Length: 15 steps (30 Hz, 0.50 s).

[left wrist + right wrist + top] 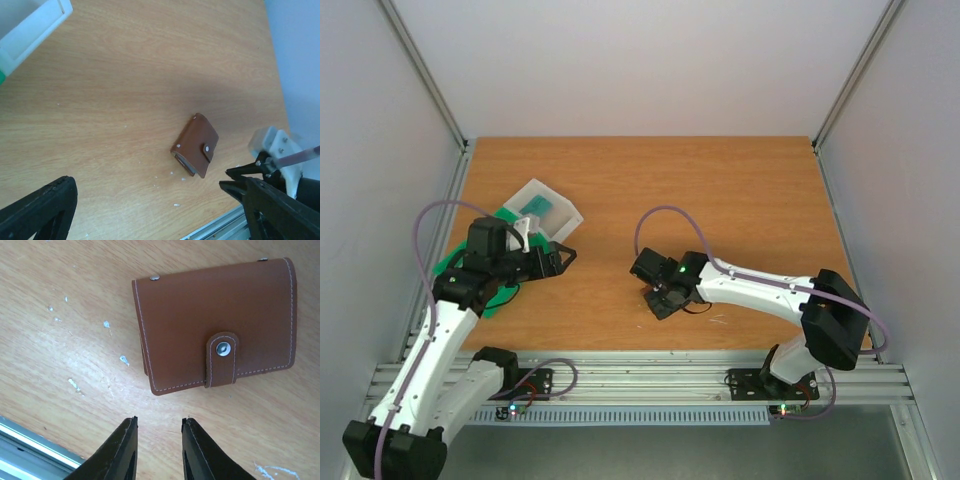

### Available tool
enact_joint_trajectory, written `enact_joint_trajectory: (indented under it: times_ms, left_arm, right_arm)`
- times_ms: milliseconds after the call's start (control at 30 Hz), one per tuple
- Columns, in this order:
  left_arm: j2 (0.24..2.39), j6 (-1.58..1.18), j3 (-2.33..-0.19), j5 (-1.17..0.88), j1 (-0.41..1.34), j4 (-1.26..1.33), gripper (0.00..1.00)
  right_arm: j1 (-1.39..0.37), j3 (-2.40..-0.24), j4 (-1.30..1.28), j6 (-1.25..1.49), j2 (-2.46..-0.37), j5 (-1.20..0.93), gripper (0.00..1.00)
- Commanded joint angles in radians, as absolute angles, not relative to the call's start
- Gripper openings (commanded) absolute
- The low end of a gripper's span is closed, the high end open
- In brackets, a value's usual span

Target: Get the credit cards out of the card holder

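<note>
The card holder (215, 322) is a brown wallet lying closed on the wooden table, its strap snapped shut. It also shows in the left wrist view (196, 144). No credit cards show in any view. My right gripper (159, 421) is open and empty, low over the table, its tips just short of the wallet's strap edge. In the top view the right gripper (663, 297) covers the wallet. My left gripper (558, 258) is wide open and empty at the left, well away from the wallet; it points toward the wallet in its own view (155, 215).
A clear plastic box (542, 212) lies at the back left, its corner in the left wrist view (35, 25). A green tray (470, 268) sits under the left arm. White specks dot the wood near the wallet. The metal rail (640, 375) runs along the front edge.
</note>
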<state>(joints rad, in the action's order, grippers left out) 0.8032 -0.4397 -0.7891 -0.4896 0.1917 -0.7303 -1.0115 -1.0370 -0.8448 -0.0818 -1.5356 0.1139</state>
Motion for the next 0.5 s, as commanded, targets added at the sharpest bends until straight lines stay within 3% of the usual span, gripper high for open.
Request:
enact_joint_trajectory:
  times_ms: [0,167,367,467]
  left_arm:
    - [0.841,-0.432,-0.818,-0.514,0.215,-0.733,0.9]
    - [0.914,-0.427,-0.844,-0.519,0.248,-0.757,0.85]
    - [0.927,-0.434,-0.824,-0.514,0.269,-0.769,0.82]
    - [0.933,-0.44,-0.827,-0.53,0.292,-0.767,0.81]
  right_arm:
    - [-0.99,-1.052,-0.883,0.117,-1.534,0.117,0.28]
    - [-0.925,-1.056,-0.866,0.203,-1.588,0.184,0.3]
    - [-0.754,-0.921,-0.632,0.267,-1.56,-0.067,0.32]
    - [-0.72,-0.899,-0.579,0.288,-1.568,-0.095,0.34]
